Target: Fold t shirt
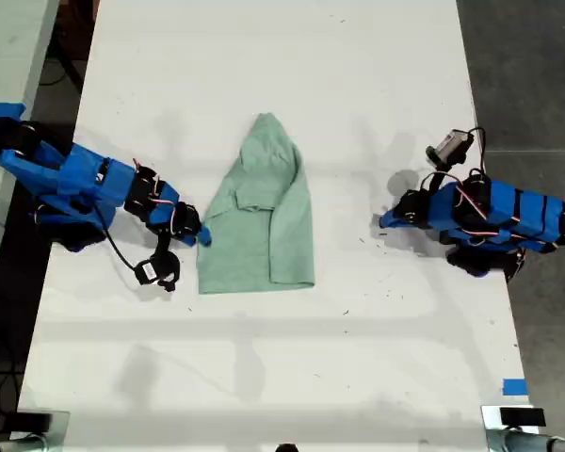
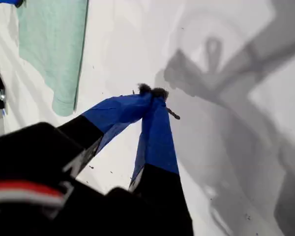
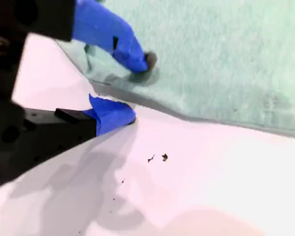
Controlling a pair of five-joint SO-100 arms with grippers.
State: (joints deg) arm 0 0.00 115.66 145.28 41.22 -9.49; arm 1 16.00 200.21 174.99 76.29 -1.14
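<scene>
The pale mint-green t shirt [image 1: 259, 217] lies flat mid-table, narrow end toward the far edge, with one side folded over the middle. My second gripper [image 1: 202, 234] is at the shirt's edge on the exterior view's left. It is open [image 3: 137, 87]: one blue fingertip [image 3: 147, 60] rests on the cloth [image 3: 221, 54] and the other sits on the table beside the hem. My first gripper [image 1: 384, 222] is on the exterior view's right, well apart from the shirt. It is shut [image 2: 155, 93], tips together over bare table, with the shirt [image 2: 51, 44] far off.
The white table [image 1: 282, 377] carries both arms. A blue tape mark [image 1: 514, 387] sits near its front corner on the exterior view's right. Dark floor [image 1: 527, 66] lies past that side. A second table [image 1: 9, 47] stands at the exterior view's left.
</scene>
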